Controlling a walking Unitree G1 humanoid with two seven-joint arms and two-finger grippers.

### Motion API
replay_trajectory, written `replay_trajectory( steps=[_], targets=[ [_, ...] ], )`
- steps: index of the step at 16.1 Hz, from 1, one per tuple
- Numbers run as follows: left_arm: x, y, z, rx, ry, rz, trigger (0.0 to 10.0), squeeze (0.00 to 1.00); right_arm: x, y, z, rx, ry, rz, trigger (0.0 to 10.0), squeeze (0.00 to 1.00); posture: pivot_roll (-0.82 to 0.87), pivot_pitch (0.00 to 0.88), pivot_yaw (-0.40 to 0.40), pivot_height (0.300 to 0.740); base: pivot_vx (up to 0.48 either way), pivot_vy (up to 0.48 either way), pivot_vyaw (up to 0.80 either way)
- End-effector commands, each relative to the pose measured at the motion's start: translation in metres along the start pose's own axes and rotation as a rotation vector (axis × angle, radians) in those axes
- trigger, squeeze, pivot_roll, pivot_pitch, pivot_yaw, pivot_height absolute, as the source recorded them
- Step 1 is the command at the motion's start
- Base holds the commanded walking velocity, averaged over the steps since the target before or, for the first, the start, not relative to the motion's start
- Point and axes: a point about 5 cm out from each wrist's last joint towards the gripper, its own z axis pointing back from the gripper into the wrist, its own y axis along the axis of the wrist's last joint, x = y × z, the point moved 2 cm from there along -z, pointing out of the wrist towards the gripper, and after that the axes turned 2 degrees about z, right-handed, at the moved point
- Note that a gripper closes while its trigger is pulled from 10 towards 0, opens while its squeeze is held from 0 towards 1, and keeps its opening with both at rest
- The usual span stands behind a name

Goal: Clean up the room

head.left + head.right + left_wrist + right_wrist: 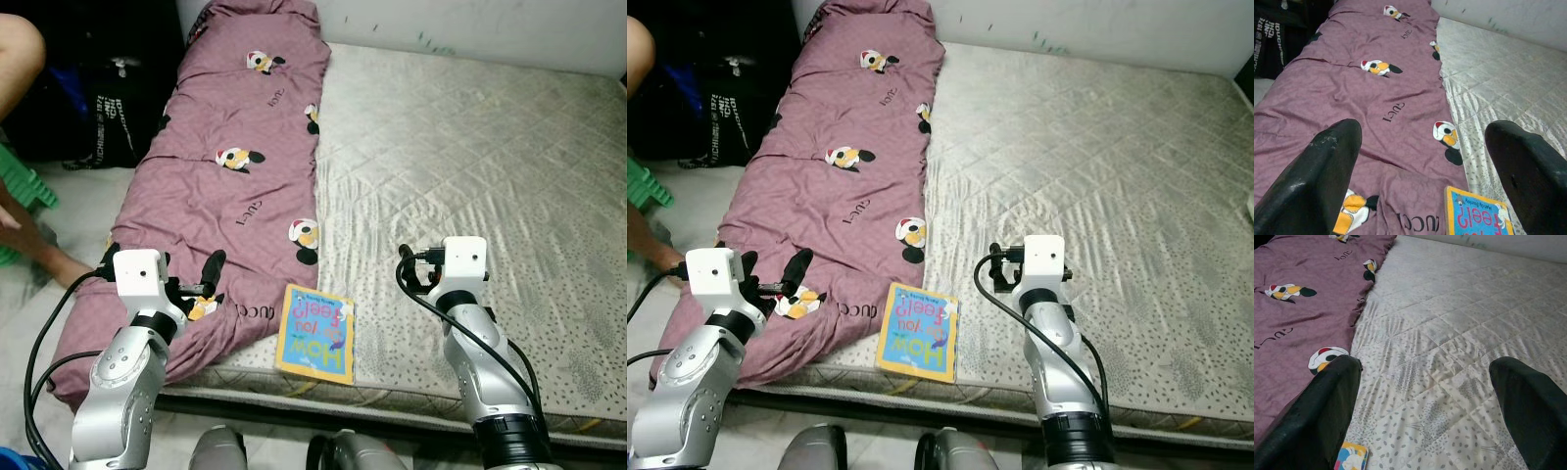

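I stand at the near edge of the mattress (470, 157), with both arms raised over it. My left gripper (1425, 161) hovers above the near left corner, over the purple blanket (235, 166), and its two fingers are spread wide with nothing between them. My right gripper (1425, 401) hangs over the bare quilted part of the mattress, a little right of the middle of the near edge, and its fingers are wide apart too and hold nothing.

The thing to tidy, I judge, is the children's book (315, 333). It lies flat at the near edge of the mattress, between my two arms, its left side touching the blanket's border. It lies so close to the edge that one corner may already stick out over it; I cannot tell this for sure from the head view. I think I keep both grippers wide because either one could come down on the book from its own side.

The blanket runs along the whole left edge up to the far left corner, folded double and a bit rumpled at the near end. The right and far parts of the mattress are bare, so my right arm has much room. On the left it is tighter: a black bag (118, 117) and a person's leg (34, 245) are just beside the left edge.
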Motion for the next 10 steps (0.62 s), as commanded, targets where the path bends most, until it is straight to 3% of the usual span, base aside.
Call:
replay_trajectory(
  steps=[1,10],
  targets=[
    [-0.001,-0.002,0.002,-0.009,0.014,0.004,10.0,0.00,0.002,-0.003,0.001,-0.007,-0.007,-0.008,10.0,0.00,0.03,0.113,-0.067,0.682,0.000,0.000,0.00],
    [-0.012,0.004,0.006,0.030,0.111,-0.028,10.0,0.00,0.003,0.002,0.002,0.020,-0.010,-0.034,10.0,0.00,0.03,0.122,-0.066,0.663,0.000,0.000,0.00]
  ],
)
